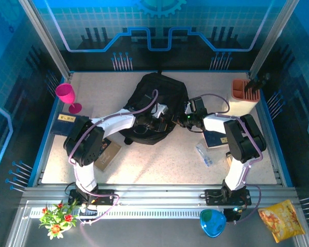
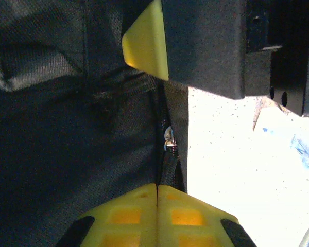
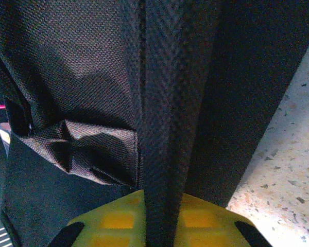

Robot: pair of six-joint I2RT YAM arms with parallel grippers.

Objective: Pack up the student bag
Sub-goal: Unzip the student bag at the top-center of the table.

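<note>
Yellow pads of your left pincer (image 2: 157, 194) sit closest to the lens, pressed flat together with no gap. A thin black zip cord (image 2: 170, 167) runs down into their seam, so you look to have it pinched, though the exact bite is hidden behind the pads. Taking the scene from the biggest thing down: the student bag (image 1: 154, 103) lies near the middle of the surface (image 1: 165, 164), towards the far side, with the right wrist at its right side and the left one over its near part. Your right pincer (image 3: 157, 208) is closed down to the thickness of a broad woven strap (image 3: 167, 103), which passes straight between its two pads and is gripped there. Smaller again, the metal zip slider (image 2: 168, 135) sits at the bag's edge just above the cord. The step in hand reads as opening the zip, so use the strap hand purely as an anchor. Hold the fabric taut and low, and draw the cord along the line of the teeth rather than up off the surface, or the soft bag will likely lift and bunch. Go slowly round any curve, because a thin cord can slip out of flat pads.
</note>
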